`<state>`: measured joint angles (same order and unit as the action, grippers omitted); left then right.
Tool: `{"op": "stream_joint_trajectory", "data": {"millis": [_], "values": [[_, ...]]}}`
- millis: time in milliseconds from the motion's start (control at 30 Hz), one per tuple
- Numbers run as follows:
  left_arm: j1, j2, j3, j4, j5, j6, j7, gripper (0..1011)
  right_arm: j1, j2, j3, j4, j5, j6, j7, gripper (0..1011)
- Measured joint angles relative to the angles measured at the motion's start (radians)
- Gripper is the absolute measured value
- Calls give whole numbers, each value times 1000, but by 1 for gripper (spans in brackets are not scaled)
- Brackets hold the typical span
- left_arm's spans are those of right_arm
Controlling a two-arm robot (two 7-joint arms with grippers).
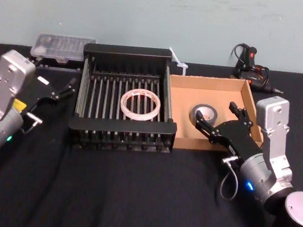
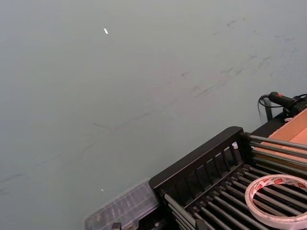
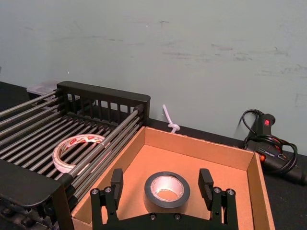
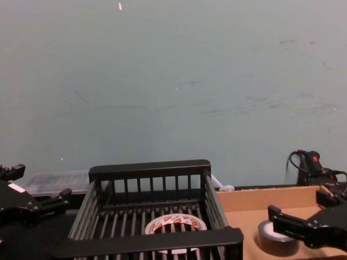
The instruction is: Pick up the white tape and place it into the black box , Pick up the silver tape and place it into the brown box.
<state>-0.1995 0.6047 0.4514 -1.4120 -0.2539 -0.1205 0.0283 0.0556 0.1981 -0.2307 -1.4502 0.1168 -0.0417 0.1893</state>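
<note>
Grey-silver duct tape roll (image 3: 164,189) lies flat in the tan cardboard tray (image 3: 249,196), between the right gripper's (image 3: 164,184) spread fingers, untouched.

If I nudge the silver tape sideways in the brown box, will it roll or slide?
The silver tape lies flat, hole up, on the brown box floor, so it would probably slide, not roll. Its thick, squat roll looks stiff and unlikely to tip. The open right hand straddles it without touching.
</note>
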Motion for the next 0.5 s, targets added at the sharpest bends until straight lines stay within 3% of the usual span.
{"op": "stream_joint_trajectory", "data": {"millis": [500], "values": [[0,0,0,0,0,0,0,1001,1,1,-2,1,0,1,-2,1000]]}}
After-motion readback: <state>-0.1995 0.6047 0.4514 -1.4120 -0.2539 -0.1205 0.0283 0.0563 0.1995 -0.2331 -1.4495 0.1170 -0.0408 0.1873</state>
